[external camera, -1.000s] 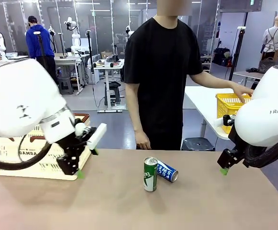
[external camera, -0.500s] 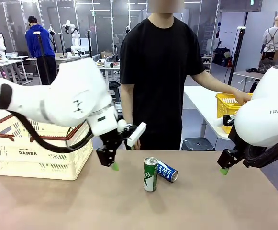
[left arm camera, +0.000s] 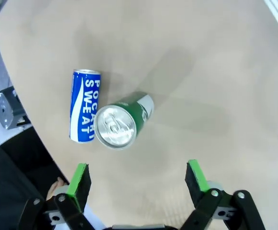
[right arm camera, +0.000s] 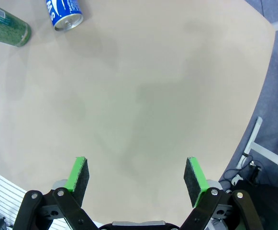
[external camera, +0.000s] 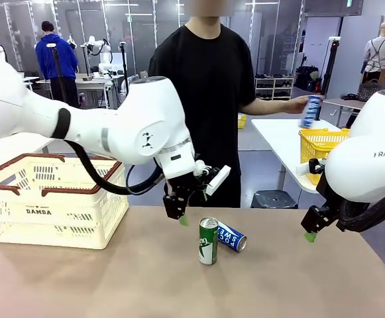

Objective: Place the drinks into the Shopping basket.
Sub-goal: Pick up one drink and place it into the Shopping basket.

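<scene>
A green can stands upright mid-table, and a blue can lies on its side touching it on the right. My left gripper hovers open just left of and above the green can. In the left wrist view its open fingers frame bare table, with the green can and blue can just ahead. The cream Shopping basket sits at the table's left. My right gripper hangs open near the right edge; in its wrist view the green can and blue can lie far off.
A person in black stands across the table and holds another blue can in one hand over a yellow basket on a side table at the right. Bare tabletop lies between the cans and the Shopping basket.
My left arm has swung right from beside the Shopping basket to the green can. The person's hand has lifted a blue can out of the yellow basket. The right arm has stayed still.
</scene>
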### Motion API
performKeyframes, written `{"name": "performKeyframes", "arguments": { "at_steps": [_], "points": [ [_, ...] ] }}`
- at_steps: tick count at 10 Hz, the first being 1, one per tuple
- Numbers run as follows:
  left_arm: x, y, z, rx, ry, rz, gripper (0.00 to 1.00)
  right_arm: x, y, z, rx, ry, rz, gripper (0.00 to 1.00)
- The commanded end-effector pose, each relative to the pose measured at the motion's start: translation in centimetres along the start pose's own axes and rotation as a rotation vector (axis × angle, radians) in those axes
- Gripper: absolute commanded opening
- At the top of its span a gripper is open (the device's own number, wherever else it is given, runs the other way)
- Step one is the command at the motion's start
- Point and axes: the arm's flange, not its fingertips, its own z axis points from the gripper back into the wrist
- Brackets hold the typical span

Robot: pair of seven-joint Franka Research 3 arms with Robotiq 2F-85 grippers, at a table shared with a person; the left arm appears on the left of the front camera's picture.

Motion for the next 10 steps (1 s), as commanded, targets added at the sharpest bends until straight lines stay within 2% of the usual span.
{"name": "performKeyframes", "arguments": {
  "at_steps": [1,6,7,10],
  "points": [
    [1.0,2.6,-1.2,-0.038,0.016,-0.009,1.00,-0.2,-0.1,0.0,-0.003,0.003,0.005,1.00],
    [2.2,5.2,-4.1,-0.076,0.055,-0.009,1.00,-0.2,-0.1,0.0,-0.003,0.003,0.005,1.00],
    [2.4,5.2,-4.3,-0.082,0.047,-0.060,1.00,-0.2,-0.1,0.0,-0.003,0.003,0.005,1.00],
    [1.5,4.3,-4.0,-0.049,0.027,-0.025,1.00,-0.2,-0.1,0.0,-0.003,0.003,0.005,1.00]
  ]
}}
